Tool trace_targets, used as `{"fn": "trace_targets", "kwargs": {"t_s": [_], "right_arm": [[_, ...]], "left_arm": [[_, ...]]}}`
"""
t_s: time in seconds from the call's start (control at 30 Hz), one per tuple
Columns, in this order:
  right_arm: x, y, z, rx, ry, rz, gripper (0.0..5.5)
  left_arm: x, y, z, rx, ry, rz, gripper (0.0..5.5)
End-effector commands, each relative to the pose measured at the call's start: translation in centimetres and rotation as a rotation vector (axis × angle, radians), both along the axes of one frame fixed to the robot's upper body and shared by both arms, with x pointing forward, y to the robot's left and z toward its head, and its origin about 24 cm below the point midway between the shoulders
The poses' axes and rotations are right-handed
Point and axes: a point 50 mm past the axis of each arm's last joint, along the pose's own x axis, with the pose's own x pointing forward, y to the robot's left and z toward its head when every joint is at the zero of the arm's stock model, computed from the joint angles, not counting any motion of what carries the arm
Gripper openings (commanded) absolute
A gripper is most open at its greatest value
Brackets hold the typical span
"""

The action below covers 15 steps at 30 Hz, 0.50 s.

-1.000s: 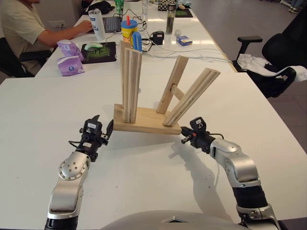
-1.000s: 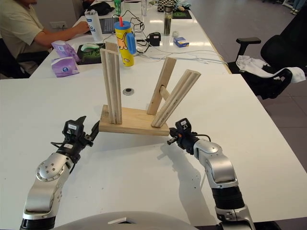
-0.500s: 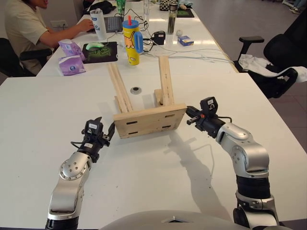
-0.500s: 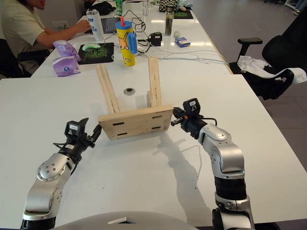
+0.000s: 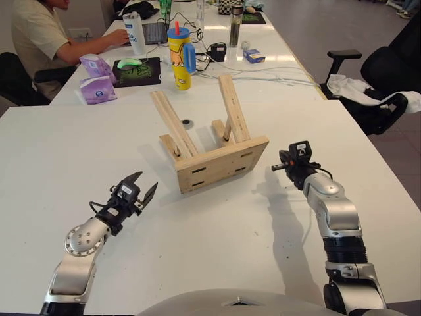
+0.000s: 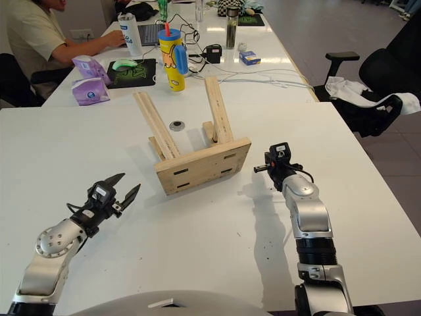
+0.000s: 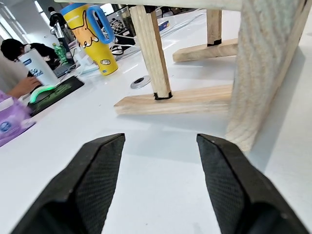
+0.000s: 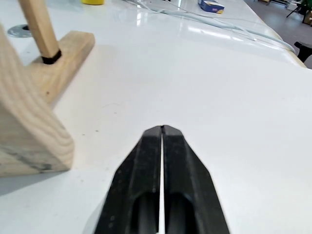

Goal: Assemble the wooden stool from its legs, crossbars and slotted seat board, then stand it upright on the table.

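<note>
Both arms have drawn back from the stool (image 5: 220, 161), which has tipped from seat-down onto its side, legs pointing away.

Head view: left gripper (image 5: 145, 181) spread wide, right gripper (image 5: 275, 168) pinched together, each empty and apart from the stool.

Left wrist view: fingers (image 7: 97, 180) parted, touching nothing, seat board ahead.

Right wrist view: fingers pressed together, empty.

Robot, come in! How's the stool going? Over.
Left gripper open, right gripper shut, both empty. Stool assembled, on its side, untouched, not upright. Yellow cup beyond its legs, clear.
</note>
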Motion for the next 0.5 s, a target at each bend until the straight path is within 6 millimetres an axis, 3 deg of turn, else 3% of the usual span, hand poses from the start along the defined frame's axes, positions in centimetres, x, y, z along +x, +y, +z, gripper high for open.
{"fn": "trace_targets", "kwargs": {"t_s": [0.03, 0.2, 0.5], "right_arm": [[0.2, -0.4, -0.2, -0.012, 0.006, -0.009, 0.02], [0.6, -0.4, -0.5, -0.020, 0.022, -0.011, 0.02], [2.0, 0.8, -0.3, -0.024, 0.034, 0.062, 0.02]], "left_arm": [[0.7, -0.2, 0.3, -0.015, 0.018, -0.202, 2.76], [3.0, -0.5, 0.8, -0.058, 0.015, -0.251, 2.76], [5.4, -3.0, 0.7, -0.129, 0.151, -0.466, 2.76]]}}
